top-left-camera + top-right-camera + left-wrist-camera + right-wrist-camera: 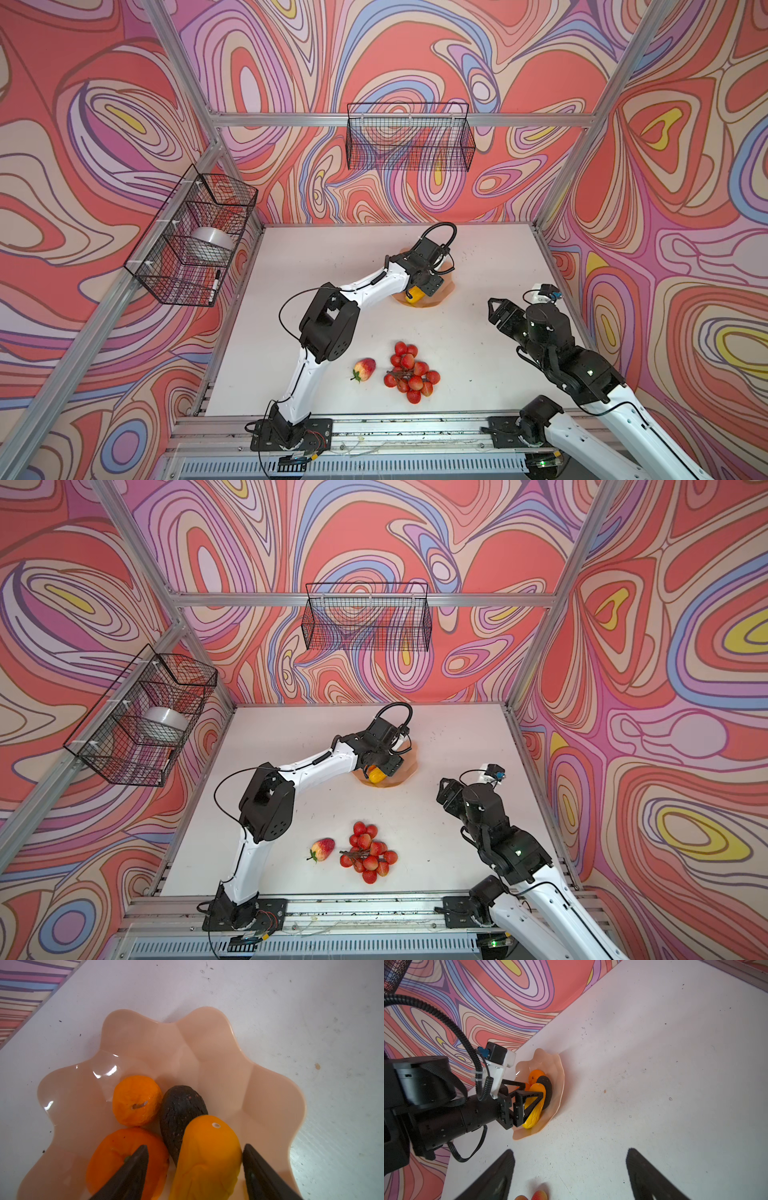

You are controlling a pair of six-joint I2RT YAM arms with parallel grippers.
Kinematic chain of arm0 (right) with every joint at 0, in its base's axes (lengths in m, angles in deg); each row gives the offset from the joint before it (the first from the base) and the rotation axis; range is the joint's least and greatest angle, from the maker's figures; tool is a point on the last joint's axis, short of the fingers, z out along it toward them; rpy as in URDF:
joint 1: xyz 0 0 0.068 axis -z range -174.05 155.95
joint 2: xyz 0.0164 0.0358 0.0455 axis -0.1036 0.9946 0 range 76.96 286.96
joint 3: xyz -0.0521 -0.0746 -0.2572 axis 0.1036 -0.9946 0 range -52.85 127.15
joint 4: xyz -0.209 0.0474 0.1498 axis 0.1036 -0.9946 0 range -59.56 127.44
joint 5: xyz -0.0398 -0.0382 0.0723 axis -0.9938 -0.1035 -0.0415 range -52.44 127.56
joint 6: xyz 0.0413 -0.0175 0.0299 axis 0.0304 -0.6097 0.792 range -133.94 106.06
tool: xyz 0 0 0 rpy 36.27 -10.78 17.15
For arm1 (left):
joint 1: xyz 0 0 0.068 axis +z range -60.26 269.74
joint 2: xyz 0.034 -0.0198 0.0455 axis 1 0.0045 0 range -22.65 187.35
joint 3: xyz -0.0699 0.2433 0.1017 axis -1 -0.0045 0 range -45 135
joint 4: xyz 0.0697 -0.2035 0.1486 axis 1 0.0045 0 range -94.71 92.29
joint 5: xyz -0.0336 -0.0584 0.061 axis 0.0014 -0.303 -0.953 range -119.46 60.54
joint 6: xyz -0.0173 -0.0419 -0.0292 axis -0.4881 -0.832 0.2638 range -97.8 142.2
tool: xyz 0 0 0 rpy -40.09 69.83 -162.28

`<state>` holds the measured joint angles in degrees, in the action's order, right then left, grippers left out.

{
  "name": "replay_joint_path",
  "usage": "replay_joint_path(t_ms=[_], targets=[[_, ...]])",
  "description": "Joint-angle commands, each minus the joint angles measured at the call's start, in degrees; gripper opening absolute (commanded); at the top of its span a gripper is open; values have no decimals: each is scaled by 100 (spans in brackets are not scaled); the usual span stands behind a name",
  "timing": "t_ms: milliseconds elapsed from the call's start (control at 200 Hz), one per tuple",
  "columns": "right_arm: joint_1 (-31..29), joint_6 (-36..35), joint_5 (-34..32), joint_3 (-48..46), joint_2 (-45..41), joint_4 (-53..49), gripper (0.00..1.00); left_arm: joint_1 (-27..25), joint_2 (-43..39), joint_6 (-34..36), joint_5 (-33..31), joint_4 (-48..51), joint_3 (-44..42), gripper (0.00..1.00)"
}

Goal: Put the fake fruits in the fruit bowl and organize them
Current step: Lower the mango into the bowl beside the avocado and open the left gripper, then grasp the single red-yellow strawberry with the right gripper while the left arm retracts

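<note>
The white table [478, 332] fills the floor of the scene. The left arm [365, 286] reaches across it, and in both top views its wrist hides part of the fruit bowl [446, 286] near the back. The left gripper [195, 1145] straddles the yellow fruit [207, 1167] with jaws spread: one finger is clear of it, while contact at the other is hard to judge. The right gripper [571, 1150] hangs released over bare table. The grape bunch [411, 372] lies near the front, well apart from the bowl. Inside the bowl, the yellow fruit partly covers the avocado [180, 1109]. The larger orange [112, 1157] is cut off by the frame, and the smaller orange [136, 1101] shows whole. The strawberry [365, 369] lies just beside the grapes.
</note>
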<state>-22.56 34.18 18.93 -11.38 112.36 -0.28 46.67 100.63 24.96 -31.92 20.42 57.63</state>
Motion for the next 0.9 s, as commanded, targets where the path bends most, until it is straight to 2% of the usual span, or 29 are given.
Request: replay_joint_path(t_ms=[0,190,340,486,631,771,896], targets=[[24,-243,46,194,101,-59,89,54,-1077,-415,-153,-748,-280,80],[23,-649,739,386,1155,186,87,354,-2694,-910,-574,-1590,-1341,89],[-127,-793,1384,504,2090,808,82,1120,-4029,-1768,-583,-1687,-2764,94],[-1239,-1096,889,1256,3094,856,82,2273,-5370,-2568,-352,-1466,-4224,99],[-2474,-1644,846,2513,4442,550,82,3543,-6232,-3213,217,-1071,-5297,100],[-3402,-2510,1083,3103,5355,709,83,4427,-6439,-3531,785,-638,-5633,100],[-3870,-3732,1406,3283,5867,747,85,4582,-6196,-3421,824,-361,-5372,100]])
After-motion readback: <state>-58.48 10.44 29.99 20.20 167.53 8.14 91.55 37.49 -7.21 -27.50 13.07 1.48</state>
